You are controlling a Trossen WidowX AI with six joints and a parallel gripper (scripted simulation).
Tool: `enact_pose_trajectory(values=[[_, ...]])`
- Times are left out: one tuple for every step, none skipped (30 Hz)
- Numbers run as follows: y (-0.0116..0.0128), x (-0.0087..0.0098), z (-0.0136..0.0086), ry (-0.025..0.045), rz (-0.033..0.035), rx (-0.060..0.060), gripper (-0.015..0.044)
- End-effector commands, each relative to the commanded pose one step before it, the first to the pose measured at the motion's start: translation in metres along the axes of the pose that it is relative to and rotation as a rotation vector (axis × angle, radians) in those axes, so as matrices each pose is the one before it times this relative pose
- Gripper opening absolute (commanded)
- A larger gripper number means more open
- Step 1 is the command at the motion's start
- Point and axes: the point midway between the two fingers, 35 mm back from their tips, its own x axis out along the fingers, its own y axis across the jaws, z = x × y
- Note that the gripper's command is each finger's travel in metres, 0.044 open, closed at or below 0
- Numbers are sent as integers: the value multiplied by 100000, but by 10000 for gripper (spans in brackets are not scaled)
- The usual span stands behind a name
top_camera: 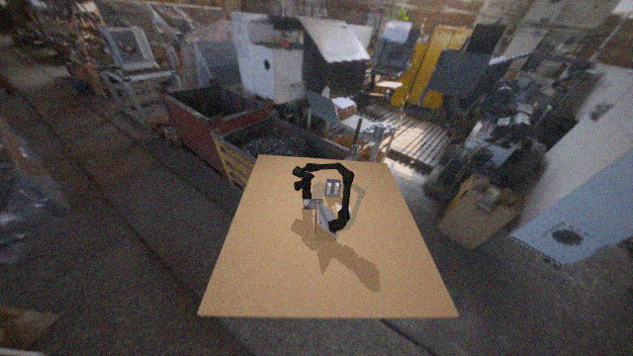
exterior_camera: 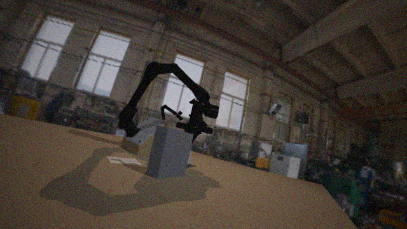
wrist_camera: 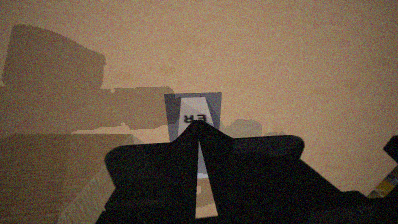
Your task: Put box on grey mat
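Observation:
A white box with ER printed on it (wrist_camera: 192, 106) (top_camera: 307, 203) is at the grey mat (wrist_camera: 171, 106) (top_camera: 317, 204). Its printed side shows in the wrist view, upside down, and widens toward the fingers. The box looks upright or tilted, not clearly flat; I cannot tell which. My gripper (wrist_camera: 197, 124) (exterior_camera: 194, 140) is shut with nothing between the fingers, its tips over or against the near end of the box; contact is unclear. The grey bin (exterior_camera: 172, 154) (top_camera: 326, 189) stands beside the mat with two white boxes upright inside; it hides most of the mat in the exterior view.
A white card (exterior_camera: 124, 160) (top_camera: 337, 206) lies flat on the table (top_camera: 277, 292) between the bin and my arm's base. A grey sloped mount (exterior_camera: 140, 137) stands at the base. The bin's tall walls rise close to my gripper.

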Motion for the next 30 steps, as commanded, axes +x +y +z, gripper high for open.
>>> enact_pose_trajectory(values=[[46,177,-859,476,107,-318,0],[7,7,-130,13,3,-1,0],[4,4,-78,8,2,0,0],[2,1,-26,3,1,0,0],[-40,-160,485,-406,-45,330,0],[0,0,0,0,0,0,0],[0,0,0,0,0,0,0],[0,0,0,0,0,0,0],[0,0,0,0,0,0,0],[0,0,0,0,0,0,0],[0,0,0,0,0,0,0],[0,0,0,0,0,0,0],[0,0,0,0,0,0,0],[0,0,0,0,0,0,0],[8,-198,-20,-374,-776,32,0],[30,-592,-61,-1132,-2322,94,0],[55,-980,-98,-1918,-3844,148,0],[68,-1180,-109,-2381,-4623,168,0],[64,-1169,-96,-2439,-4573,159,0],[46,-954,-68,-2053,-3727,127,0],[22,-569,-35,-1251,-2219,76,0],[6,-189,-10,-420,-737,25,0],[0,0,0,0,0,0,0],[0,0,0,0,0,0,0],[0,0,0,0,0,0,0],[-277,243,260,302,2044,743,0],[0,0,0,0,0,0,0],[0,0,0,0,0,0,0],[0,0,0,0,0,0,0],[0,0,0,0,0,0,0]])
